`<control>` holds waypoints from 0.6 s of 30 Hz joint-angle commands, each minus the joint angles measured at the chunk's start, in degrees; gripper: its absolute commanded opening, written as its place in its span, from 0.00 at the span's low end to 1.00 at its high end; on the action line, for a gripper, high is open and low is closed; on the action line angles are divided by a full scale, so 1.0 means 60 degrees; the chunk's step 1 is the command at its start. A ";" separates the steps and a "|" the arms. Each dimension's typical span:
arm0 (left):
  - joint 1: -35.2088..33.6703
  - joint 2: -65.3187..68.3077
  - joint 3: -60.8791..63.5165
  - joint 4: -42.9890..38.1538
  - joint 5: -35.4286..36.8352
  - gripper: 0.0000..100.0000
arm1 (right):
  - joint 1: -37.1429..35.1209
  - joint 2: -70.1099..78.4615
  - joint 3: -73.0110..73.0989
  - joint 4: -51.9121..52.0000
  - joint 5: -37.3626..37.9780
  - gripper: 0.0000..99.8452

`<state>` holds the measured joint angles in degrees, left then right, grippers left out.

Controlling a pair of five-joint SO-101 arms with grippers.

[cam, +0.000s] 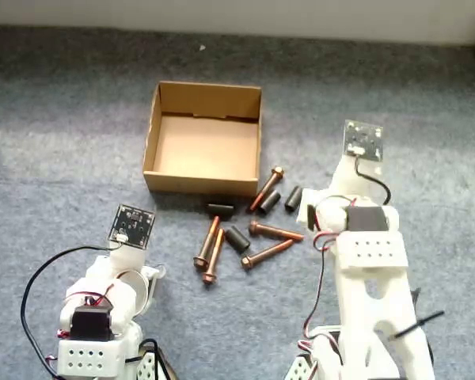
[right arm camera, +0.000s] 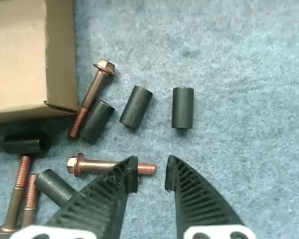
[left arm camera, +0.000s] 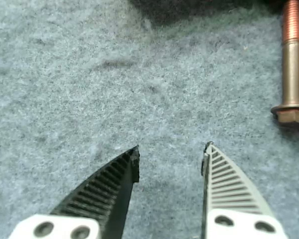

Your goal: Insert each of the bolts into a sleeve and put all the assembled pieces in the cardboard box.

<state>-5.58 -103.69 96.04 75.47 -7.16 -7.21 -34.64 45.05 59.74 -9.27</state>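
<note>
Our released right end effector (right arm camera: 152, 172) hangs at the threaded tip of a bolt (right arm camera: 103, 166); we should centre on the black sleeve lying alone.

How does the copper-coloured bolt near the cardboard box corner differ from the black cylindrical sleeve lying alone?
The copper-coloured bolt is long, thin, hex-headed; the black sleeve is short, thick, plain. The bolt touches another sleeve; the black sleeve lies apart. Both lie on the grey carpet, outside the cardboard box.
</note>
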 commanded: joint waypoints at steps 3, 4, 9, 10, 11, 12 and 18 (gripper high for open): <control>-0.0007 -0.0022 0.0183 0.0059 -0.0088 0.22 | -0.0066 0.2645 -0.1648 -0.0183 0.0190 0.15; -0.0007 -0.0022 0.0183 0.0059 -0.0088 0.22 | -0.0051 0.3011 -0.1868 -0.0198 0.0190 0.15; -0.0007 -0.0022 0.0183 0.0059 -0.0088 0.22 | 0.0344 0.4608 -0.3055 -0.0198 0.0293 0.15; -0.0007 -0.0022 0.0183 0.0059 -0.0088 0.22 | 0.0403 0.4886 -0.3260 -0.0198 0.0527 0.15; -0.0007 -0.0022 0.0183 0.0059 -0.0088 0.22 | 0.0447 0.5165 -0.3421 -0.0198 0.0864 0.15; -0.0007 -0.0022 0.0183 0.0059 -0.0088 0.22 | 0.0447 0.5429 -0.3568 -0.0198 0.1172 0.15; -0.0007 -0.0022 0.0183 0.0059 -0.0088 0.22 | 0.0784 0.6630 -0.4432 -0.0198 0.1656 0.15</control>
<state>-5.58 -103.69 96.04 75.47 -7.16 -3.87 4.40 22.55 59.30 -0.31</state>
